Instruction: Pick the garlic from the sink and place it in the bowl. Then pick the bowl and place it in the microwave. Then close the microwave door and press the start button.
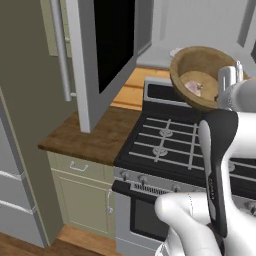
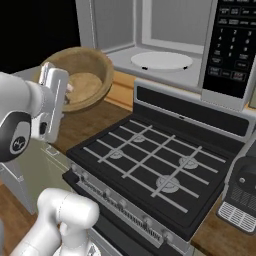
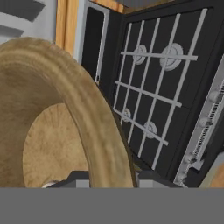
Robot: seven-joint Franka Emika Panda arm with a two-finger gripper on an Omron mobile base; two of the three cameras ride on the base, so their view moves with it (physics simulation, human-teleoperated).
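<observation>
Left base view
Gripper (image 1: 220, 92): clamped on the near rim of the bowl (image 1: 200, 75), holding it tilted in the air above the back of the gas hob (image 1: 175, 145).
Garlic (image 1: 194, 88): a pale pinkish lump lying inside the bowl, just left of the gripper.
Microwave door (image 1: 102, 50): swung open, well to the left of the gripper, its black glass facing right and its long bar handle (image 1: 61, 50) on the far left.
Microwave (image 1: 165, 52): its open cavity lies beyond the gripper, behind the bowl.
Wooden counter (image 1: 95, 137): below and left of the gripper, beside the hob.

Right base view
Gripper (image 2: 62, 97): its hand meets the bowl (image 2: 82, 80) at the left rim; the fingertips are hidden behind the hand.
Bowl: tipped, lighter inside turned toward the camera, off the counter.
Microwave (image 2: 165, 45): to the right of and beyond the gripper, cavity open, with the white turntable (image 2: 161, 60) inside.
Control panel (image 2: 230, 45): dark, far right of the gripper.
Gas hob (image 2: 150, 160): below and right of the gripper.

Hand view
Gripper (image 3: 113, 177): one finger on each side of the bowl wall, pinching the rim.
Bowl (image 3: 52, 109): rim and inside rise straight ahead of the fingers.
Gas hob (image 3: 153, 87): beyond the bowl, to the right.
</observation>
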